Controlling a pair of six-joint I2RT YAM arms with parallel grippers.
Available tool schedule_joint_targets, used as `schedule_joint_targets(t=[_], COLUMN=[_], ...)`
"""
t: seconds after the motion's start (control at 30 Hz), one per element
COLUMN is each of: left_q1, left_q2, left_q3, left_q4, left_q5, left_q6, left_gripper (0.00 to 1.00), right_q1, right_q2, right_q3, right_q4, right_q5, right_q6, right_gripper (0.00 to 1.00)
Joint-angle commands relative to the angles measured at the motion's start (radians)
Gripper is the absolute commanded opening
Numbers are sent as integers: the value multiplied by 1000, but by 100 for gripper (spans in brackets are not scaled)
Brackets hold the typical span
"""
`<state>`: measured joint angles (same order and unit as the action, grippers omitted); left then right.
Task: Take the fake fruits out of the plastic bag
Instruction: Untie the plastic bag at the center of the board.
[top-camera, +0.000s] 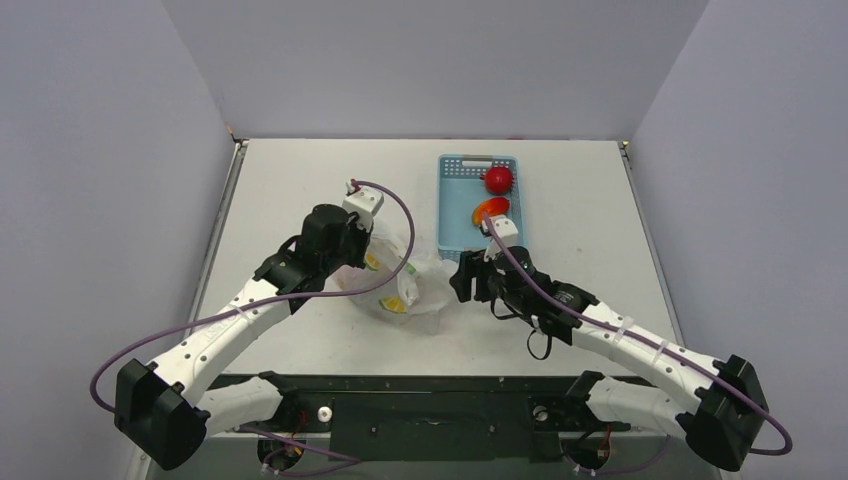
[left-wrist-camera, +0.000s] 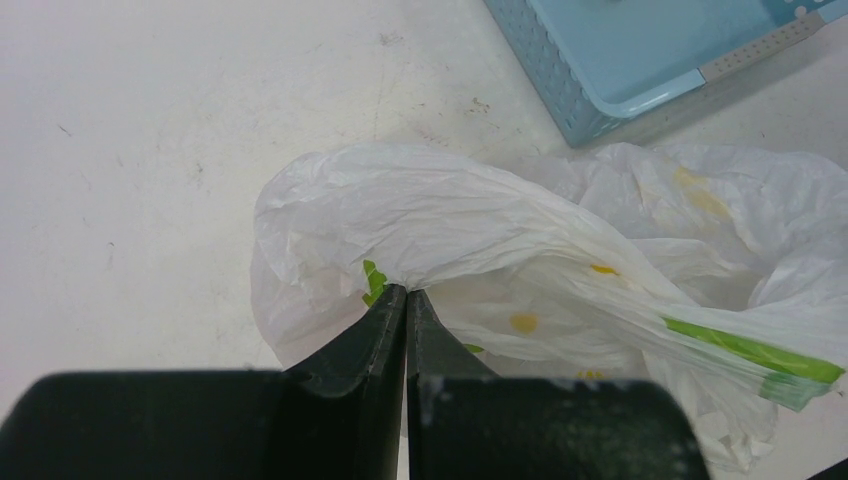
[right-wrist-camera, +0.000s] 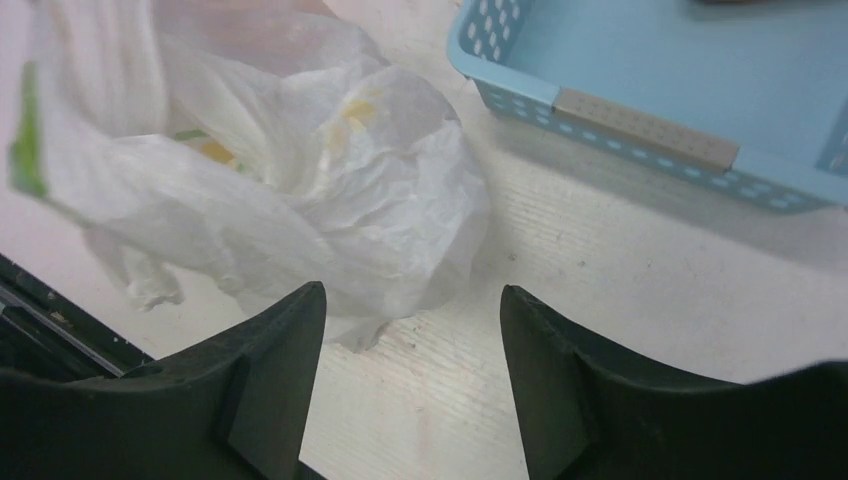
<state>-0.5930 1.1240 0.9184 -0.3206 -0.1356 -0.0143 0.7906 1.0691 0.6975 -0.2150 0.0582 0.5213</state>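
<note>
The plastic bag lies crumpled on the table between the two arms, white and crinkly with yellow and green print. My left gripper is shut on a fold of the bag's upper edge; the left wrist view shows the black jaws pinched together on the film of the bag. At the bag's right side my right gripper stands open with the bag's edge and bare table showing between its fingers, the bag just beyond the left fingertip. No fake fruits show in the bag; the bag's inside is hidden.
A light blue perforated basket stands behind the bag, holding a round red apple and a red-orange mango. Its near corner shows in the left wrist view and its rim in the right wrist view. Grey walls enclose the table.
</note>
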Motion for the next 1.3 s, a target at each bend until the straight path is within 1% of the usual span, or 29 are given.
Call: schedule_joint_targets(t=[0.0,0.13,0.43,0.6,0.7,0.77,0.83,0.87,0.9,0.93,0.97,1.0,1.07,1.2,1.27], left_q1=[7,7,7,7,7,7,8,8,9,10,11,12,14,17,18], left_q2=[1,2,5,16,19,21,20,20,20,21,21,21,14,-9,-23], left_q3=[7,10,11,18,22,23,20,19,19,19,20,21,19,8,1], left_q4=[50,45,42,39,41,40,45,46,48,48,48,48,50,63,69], left_q5=[25,21,27,40,43,37,30,28,26,26,22,20,1,-57,-85], left_q6=[6,7,-1,-3,-4,-5,-7,-8,-8,-9,-10,-10,-10,-12,-11], left_gripper=[0,0,0,0,0,0,0,0,0,0,0,0,0,0,0], right_q1=[81,164,189,193,193,192,191,190,190,189,187,186,178,147,102], right_q2=[-51,12,170,212,239,258,274,274,266,252,243,226,197,126,84], right_q3=[83,180,296,306,312,322,336,336,327,319,303,293,264,193,149], right_q4=[41,58,111,141,131,105,75,70,71,73,81,85,97,126,148], right_q5=[6,9,-2,-28,18,66,117,131,151,159,173,182,201,217,216], right_q6=[-135,-177,-183,-155,-152,-153,-146,-141,-138,-136,-132,-129,-114,-82,-45], right_gripper=[63,67,67,63,60,56,44,36,32,24,19,10,0,0,0])
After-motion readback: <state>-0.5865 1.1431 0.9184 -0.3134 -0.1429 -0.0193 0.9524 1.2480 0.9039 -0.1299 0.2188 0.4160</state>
